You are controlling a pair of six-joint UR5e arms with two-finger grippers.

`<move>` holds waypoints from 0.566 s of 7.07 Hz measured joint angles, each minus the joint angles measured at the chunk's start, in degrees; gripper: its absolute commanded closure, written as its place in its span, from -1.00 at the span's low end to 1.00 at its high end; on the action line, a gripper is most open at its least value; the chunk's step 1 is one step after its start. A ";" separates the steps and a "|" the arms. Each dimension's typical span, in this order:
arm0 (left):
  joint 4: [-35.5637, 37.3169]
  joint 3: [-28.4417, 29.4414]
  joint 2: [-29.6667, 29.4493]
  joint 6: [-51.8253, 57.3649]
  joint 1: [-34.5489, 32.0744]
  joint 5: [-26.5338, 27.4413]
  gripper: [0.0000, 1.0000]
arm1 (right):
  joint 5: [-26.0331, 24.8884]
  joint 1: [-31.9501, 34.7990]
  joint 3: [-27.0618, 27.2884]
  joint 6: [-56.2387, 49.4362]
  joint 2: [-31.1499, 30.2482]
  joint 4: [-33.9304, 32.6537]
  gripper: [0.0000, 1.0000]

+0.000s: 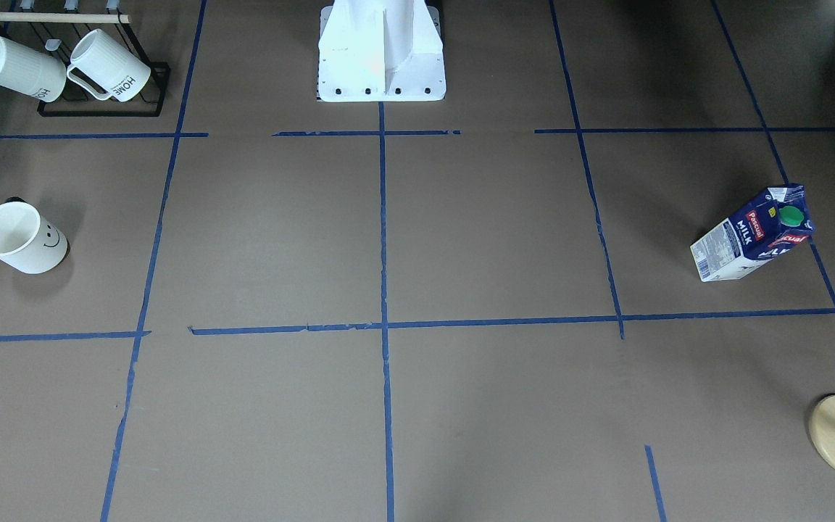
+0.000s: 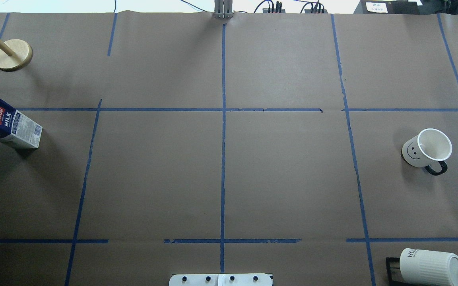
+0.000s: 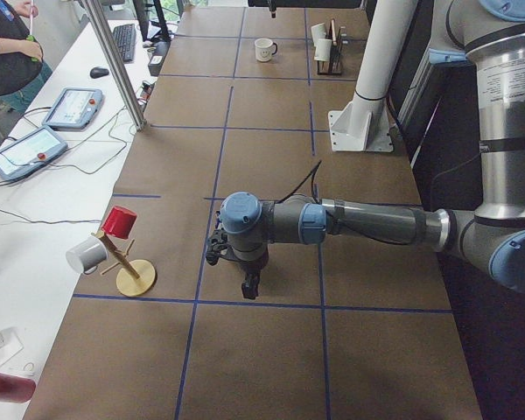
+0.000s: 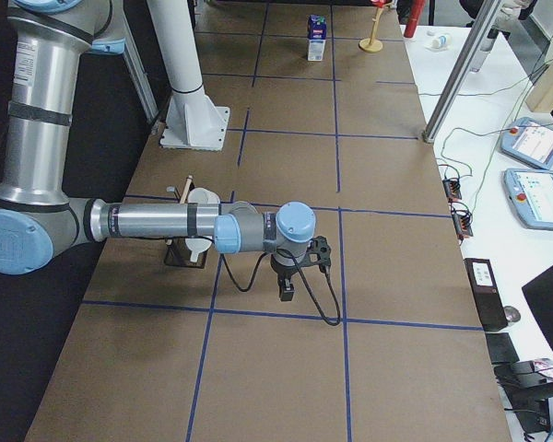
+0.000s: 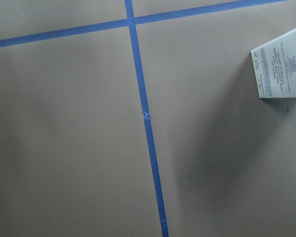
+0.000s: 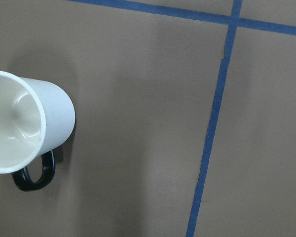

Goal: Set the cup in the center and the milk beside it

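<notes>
The cup [image 2: 427,148] is a white mug with a smiley face and a dark handle; it stands upright at the table's right side and also shows in the front view [image 1: 21,238] and the right wrist view [image 6: 24,128]. The milk [image 2: 8,125] stands upright at the far left, also in the front view [image 1: 751,233] and at the left wrist view's edge [image 5: 281,66]. The center [image 2: 223,109] tape crossing is bare. My left gripper [image 3: 248,287] and right gripper [image 4: 286,293] hang above the table; they are open.
A wooden mug tree [image 2: 12,55] stands at the far left beyond the milk. A black rack with ribbed "HOME" mugs [image 2: 431,267] stands at the near right corner. The robot's white base [image 1: 381,51] is at the table's near middle edge.
</notes>
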 measured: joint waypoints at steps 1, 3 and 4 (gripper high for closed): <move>-0.05 -0.07 0.08 0.06 -0.01 0.10 -1.00 | 0.01 0.00 0.00 0.00 0.00 0.00 -1.00; 0.02 -0.07 0.04 0.06 0.04 0.25 -1.00 | 0.12 0.00 0.63 0.08 0.22 0.00 -1.00; 0.06 -0.04 0.01 0.02 0.06 0.16 -1.00 | 0.21 -0.03 1.51 0.42 0.75 0.28 -1.00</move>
